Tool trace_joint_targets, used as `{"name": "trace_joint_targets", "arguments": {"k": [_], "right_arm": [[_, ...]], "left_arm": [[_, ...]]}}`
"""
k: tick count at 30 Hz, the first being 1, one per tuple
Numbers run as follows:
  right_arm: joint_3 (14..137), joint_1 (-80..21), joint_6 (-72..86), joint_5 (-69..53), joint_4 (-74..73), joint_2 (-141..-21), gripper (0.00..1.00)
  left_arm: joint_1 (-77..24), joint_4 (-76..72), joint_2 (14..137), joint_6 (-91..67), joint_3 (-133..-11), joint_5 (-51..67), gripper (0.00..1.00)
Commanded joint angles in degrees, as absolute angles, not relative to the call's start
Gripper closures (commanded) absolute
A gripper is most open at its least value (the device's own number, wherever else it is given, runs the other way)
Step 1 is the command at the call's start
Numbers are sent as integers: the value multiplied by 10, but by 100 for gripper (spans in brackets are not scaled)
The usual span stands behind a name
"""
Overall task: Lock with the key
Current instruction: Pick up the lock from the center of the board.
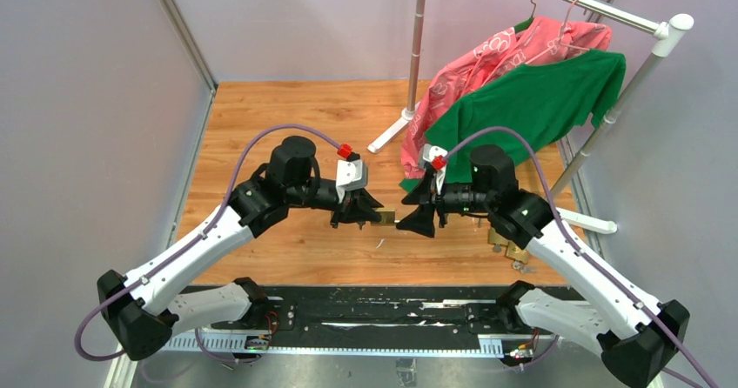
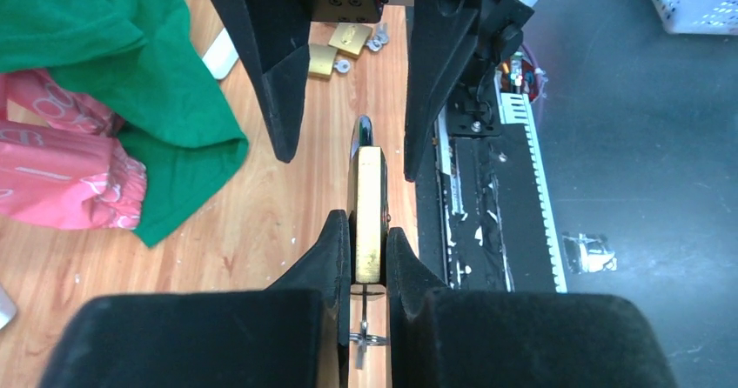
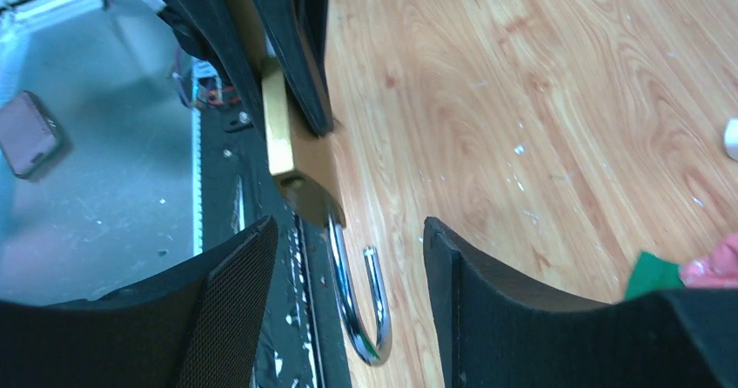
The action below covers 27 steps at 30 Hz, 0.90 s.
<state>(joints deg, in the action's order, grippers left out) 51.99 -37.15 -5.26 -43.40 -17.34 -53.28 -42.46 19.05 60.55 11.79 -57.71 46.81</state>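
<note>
— Where's our padlock [image 2: 368, 188]?
— Clamped by its brass body in our left gripper [image 2: 368, 236], held over the table [image 1: 287, 144].
— And our right gripper [image 3: 348, 236]?
— We have its jaws apart, one either side of the open shackle [image 3: 364, 351].

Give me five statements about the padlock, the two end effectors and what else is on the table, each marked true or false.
1. The left end effector is shut on a brass padlock. True.
2. The padlock's shackle is snapped shut. False: one leg hangs free of the body.
3. The right end effector clamps the shackle. False: it is open, straddling the shackle without gripping it.
4. Spare brass padlocks lie on the wooden table near the right arm. True.
5. A green T-shirt hangs on the clothes rail. True.
</note>
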Motion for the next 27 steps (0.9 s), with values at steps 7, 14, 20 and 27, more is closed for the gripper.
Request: {"name": "trace_joint_targets", "arguments": {"k": [7,14,20,27], "right_arm": [[468,-401,37,-499,-21,-551,38],[465,-404,33,-522,-35,-584,53],[452,-409,38,-479,-13,-551,100],[435,-408,43,-446,47,-486,100]], "left_arm": [[-421,109,585,57,-562,488,100],[-421,93,595,43,-559,496,100],[-421,93,601,35,-562,497,100],[-421,6,588,-73,-520,455,52]]}}
